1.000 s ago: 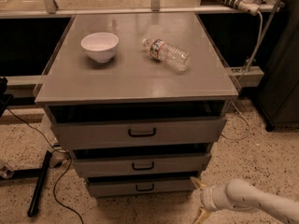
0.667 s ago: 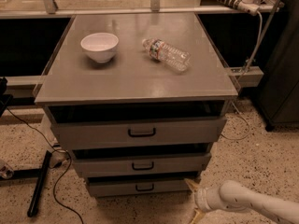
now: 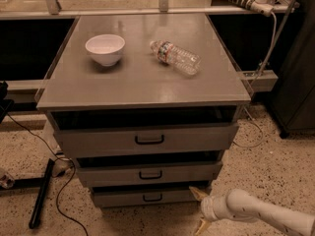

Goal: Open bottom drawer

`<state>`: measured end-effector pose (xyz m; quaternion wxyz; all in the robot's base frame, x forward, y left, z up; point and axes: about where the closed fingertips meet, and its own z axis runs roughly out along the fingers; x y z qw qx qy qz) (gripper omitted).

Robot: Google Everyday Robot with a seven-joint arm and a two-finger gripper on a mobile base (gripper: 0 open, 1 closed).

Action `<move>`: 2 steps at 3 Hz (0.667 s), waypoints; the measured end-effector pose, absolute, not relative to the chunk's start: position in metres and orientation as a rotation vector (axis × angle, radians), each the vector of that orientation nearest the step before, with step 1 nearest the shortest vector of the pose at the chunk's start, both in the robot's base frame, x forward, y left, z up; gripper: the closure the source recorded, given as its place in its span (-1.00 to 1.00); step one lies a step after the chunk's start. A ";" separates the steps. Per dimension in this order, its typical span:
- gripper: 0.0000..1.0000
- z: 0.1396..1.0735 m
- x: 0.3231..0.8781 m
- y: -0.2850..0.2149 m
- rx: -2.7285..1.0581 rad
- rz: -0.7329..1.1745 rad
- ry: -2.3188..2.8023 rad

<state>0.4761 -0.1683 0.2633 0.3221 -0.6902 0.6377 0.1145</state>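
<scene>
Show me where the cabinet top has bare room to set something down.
Free: the front half of the cabinet top, from the bowl and water bottle to the front edge. Narrower: the gap between bowl and bottle. The end effector, open, hovers at the right end of the bottom drawer.

A grey metal cabinet top (image 3: 142, 85) bears a white round bowl (image 3: 105, 48) and a toppled clear plastic bottle (image 3: 175, 57). The gripper (image 3: 199, 210) hovers low, front right.

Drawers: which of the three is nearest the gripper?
The bottom drawer, the narrowest front, lowest in the stack. The gripper sits just off its right end; the middle drawer and top drawer sit higher.
</scene>
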 end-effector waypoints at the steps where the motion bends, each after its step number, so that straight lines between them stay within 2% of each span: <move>1: -1.00 0.252 0.490 -0.169 -1.812 0.296 1.686; 2: -1.00 0.231 0.514 -0.172 -1.790 0.294 1.709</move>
